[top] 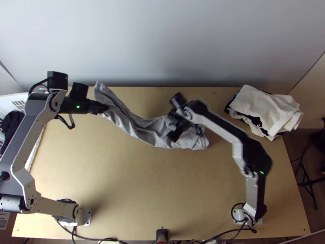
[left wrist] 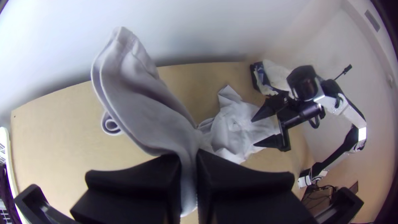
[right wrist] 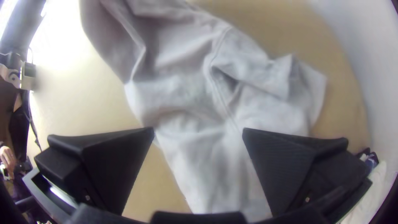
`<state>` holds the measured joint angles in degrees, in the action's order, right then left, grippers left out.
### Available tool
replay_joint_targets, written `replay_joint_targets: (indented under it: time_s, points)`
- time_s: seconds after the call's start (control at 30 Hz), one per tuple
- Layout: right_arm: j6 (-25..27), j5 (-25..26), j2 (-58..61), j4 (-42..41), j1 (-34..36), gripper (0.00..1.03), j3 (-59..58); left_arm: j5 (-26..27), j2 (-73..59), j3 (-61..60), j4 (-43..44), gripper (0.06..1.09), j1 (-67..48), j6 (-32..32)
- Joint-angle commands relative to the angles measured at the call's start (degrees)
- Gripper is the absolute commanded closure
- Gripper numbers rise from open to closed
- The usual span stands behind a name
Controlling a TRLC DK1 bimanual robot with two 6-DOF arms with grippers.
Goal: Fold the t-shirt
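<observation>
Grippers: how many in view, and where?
2: left gripper, clamped on the t-shirt, toward the far left of the table; right gripper, open, over the t-shirt's bunched right part.

We record the T-shirt (top: 151, 137) as wrinkled matt cloth, the tabletop (top: 122, 183) as smooth wood, the right pincer (top: 170, 127) as matt and plastic-looking, the stacked garments (top: 264, 107) as creased cloth.

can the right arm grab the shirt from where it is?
Probably yes: right claw is open over the shirt, nothing visible between them. Left claw pinches it farther along.
</observation>
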<state>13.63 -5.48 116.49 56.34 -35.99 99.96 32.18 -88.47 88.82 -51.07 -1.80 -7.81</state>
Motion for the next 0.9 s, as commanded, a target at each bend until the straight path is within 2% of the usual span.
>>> replay_joint_targets:
  time_s: [0.0,0.17,0.33,0.5,0.87]
  points:
    - [0.00,-2.79,-11.37,6.77,4.17,0.03,1.20,0.42,-1.71,2.41,0.62,1.05,-6.55,1.49]
    - [-0.18,-3.31,-19.02,10.81,9.53,0.03,-0.12,0.42,-3.64,2.68,3.61,1.05,-13.14,3.33]
    - [-1.06,-3.31,-24.55,10.99,13.31,0.03,-6.80,0.34,-7.69,6.02,4.84,1.05,-20.26,5.27]
    - [-1.32,-3.31,-27.54,10.99,14.63,0.03,-11.11,-0.02,-12.87,8.74,7.83,1.05,-26.06,6.06]
    - [-2.03,-3.31,-29.04,11.16,15.60,0.03,-12.60,-1.07,-22.98,13.14,14.24,1.05,-33.44,10.27]
